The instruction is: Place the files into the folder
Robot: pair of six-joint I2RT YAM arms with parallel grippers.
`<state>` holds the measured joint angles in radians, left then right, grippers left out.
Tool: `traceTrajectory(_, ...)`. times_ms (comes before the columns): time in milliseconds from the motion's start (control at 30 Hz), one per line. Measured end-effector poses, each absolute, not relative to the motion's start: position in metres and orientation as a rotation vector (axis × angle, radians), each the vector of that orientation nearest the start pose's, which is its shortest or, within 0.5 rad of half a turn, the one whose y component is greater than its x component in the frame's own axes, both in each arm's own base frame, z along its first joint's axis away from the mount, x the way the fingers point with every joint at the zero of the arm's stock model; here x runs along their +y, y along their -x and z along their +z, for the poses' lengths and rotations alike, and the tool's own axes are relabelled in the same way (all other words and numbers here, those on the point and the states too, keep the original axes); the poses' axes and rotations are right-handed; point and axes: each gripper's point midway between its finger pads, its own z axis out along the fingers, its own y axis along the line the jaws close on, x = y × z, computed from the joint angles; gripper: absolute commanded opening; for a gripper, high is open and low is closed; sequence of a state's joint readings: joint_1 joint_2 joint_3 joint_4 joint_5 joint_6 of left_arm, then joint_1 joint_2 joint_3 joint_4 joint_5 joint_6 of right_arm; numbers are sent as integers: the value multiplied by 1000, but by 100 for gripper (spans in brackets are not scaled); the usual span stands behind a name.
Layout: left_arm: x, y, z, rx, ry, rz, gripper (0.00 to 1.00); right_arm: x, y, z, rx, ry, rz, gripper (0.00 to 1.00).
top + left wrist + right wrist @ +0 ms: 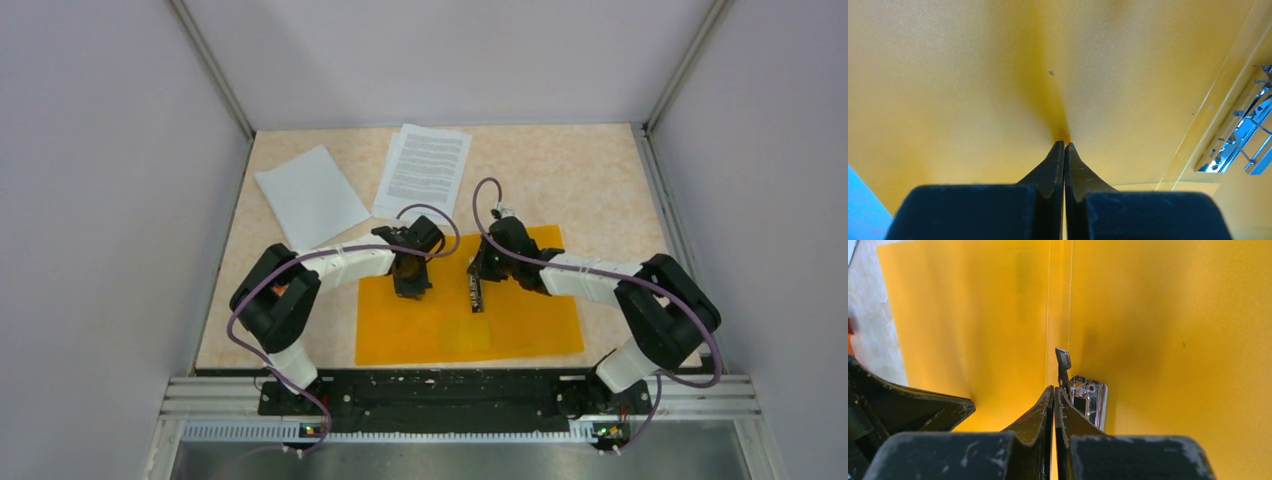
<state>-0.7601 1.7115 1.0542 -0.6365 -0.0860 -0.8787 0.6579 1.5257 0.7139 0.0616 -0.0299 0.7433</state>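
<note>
The orange folder lies open on the table in front of both arms, with a metal clip along its middle fold. My left gripper is on the folder's left half. In the left wrist view its jaws are shut and the orange sheet creases into the tips. My right gripper is shut at the fold, its tips right beside the clip's raised lever. The printed sheet and the blank sheet lie flat behind the folder, untouched.
The chrome clip base sits just right of my right fingertips and shows at the right edge of the left wrist view. The left arm's gripper body is close on the right gripper's left. Grey walls enclose the table.
</note>
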Motion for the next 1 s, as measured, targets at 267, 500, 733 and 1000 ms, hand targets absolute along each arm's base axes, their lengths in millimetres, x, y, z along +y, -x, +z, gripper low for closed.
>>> traceTrajectory(267, -248, -237, 38, 2859, 149, -237, 14, 260, -284, 51, 2457, -90, 689, 12)
traceTrajectory(500, -260, -274, 85, 2774, 145, -330, 60, 268, -291, 102, 2378, -68, 750, 68)
traceTrajectory(733, -228, -379, 168, 2499, 304, -405, 87, 285, -348, 185, 2184, -45, 772, 80)
traceTrajectory(1000, -170, -507, 193, 2287, 320, -332, 89, 296, -462, 161, 2187, -106, 785, 49)
